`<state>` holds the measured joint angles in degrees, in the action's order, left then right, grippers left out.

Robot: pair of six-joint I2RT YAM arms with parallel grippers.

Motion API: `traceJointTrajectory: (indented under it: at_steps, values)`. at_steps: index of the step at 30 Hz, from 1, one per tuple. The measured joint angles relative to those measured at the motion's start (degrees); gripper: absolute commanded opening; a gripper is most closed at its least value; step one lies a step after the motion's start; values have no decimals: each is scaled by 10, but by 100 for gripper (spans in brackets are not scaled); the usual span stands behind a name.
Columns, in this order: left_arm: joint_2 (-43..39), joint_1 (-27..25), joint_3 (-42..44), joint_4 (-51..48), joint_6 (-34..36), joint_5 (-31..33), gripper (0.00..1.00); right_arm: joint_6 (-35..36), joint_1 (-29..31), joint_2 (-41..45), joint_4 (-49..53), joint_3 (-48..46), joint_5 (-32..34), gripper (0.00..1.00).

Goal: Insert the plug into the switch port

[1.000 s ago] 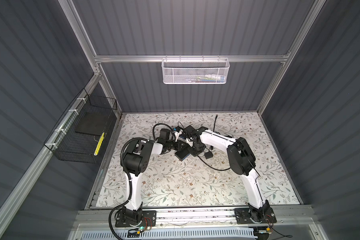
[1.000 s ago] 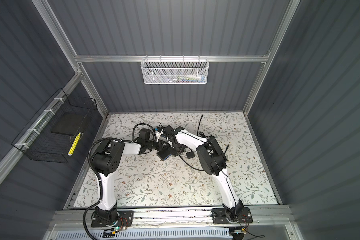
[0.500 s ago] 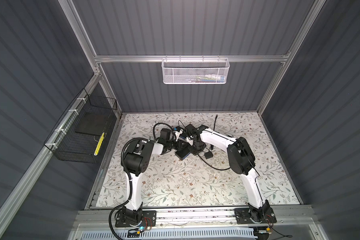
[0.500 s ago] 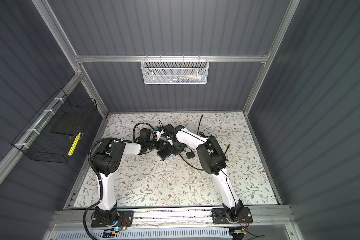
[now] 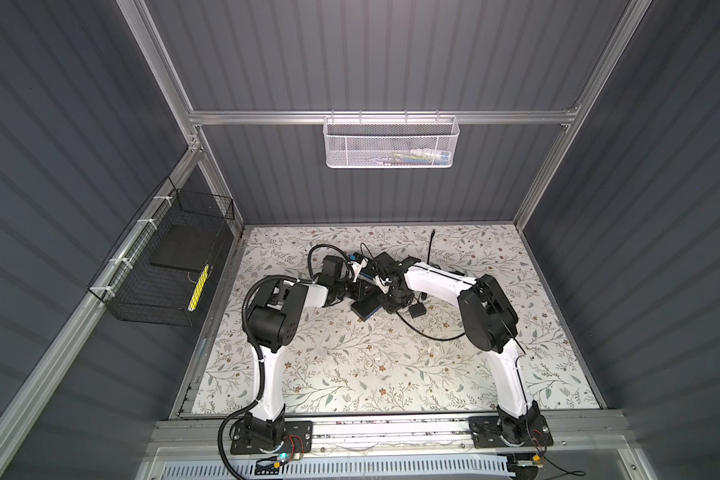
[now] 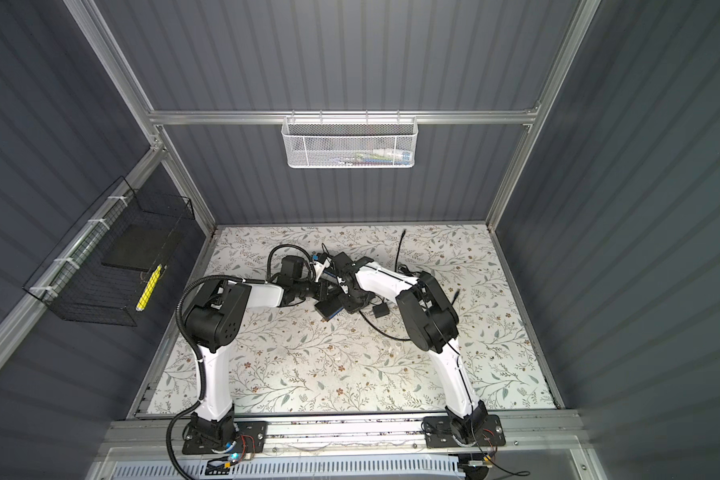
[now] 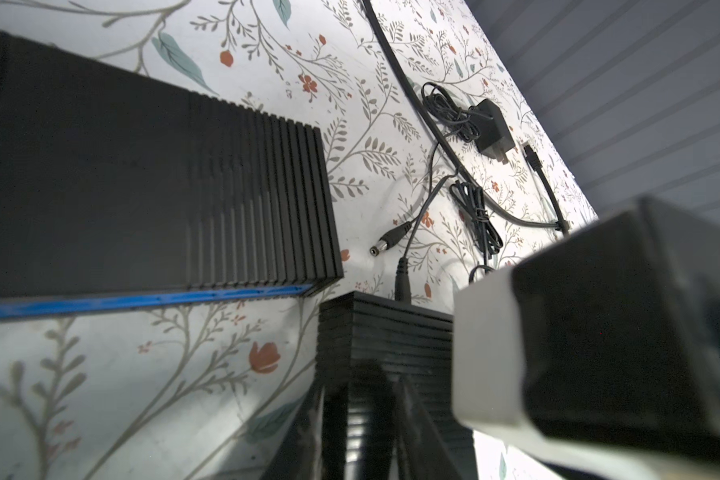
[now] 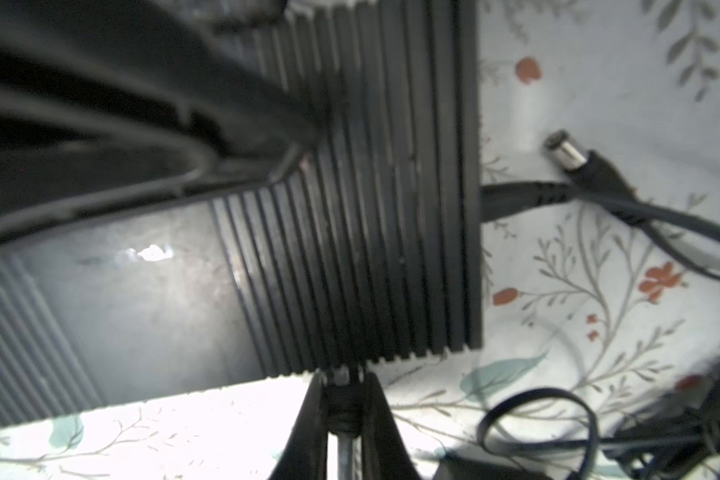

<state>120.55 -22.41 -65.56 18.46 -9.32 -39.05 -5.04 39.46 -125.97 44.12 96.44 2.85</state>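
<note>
The switch is a flat, black, ribbed box (image 8: 371, 208) (image 7: 387, 328), lifted near the mat's middle in both top views (image 5: 364, 311) (image 6: 328, 309). My left gripper (image 7: 371, 374) (image 5: 360, 291) is shut on it from the left. My right gripper (image 8: 344, 382) (image 5: 387, 303) is shut on the plug (image 8: 344, 401), a dark barrel with a metal tip. That tip touches the ribbed edge of the switch. The switch port is hidden behind the plug's tip.
A second black box with a blue face (image 7: 142, 187) lies beside the switch. A cable (image 7: 402, 274) enters the switch's far end. A loose barrel plug (image 7: 387, 245), a power adapter (image 7: 491, 129) and coiled cords lie beyond. Wire baskets (image 5: 389, 143) hang on the walls.
</note>
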Motion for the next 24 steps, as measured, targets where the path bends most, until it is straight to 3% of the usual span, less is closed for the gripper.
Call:
traceJointTrajectory:
  at_steps: [14,24]
  values:
    - [-11,11,-23,-108,38,-23,29,-21,0,68,-126,-124,3,24]
    - [-11,7,-35,-159,49,-45,29,-29,-6,114,-180,-183,-3,30]
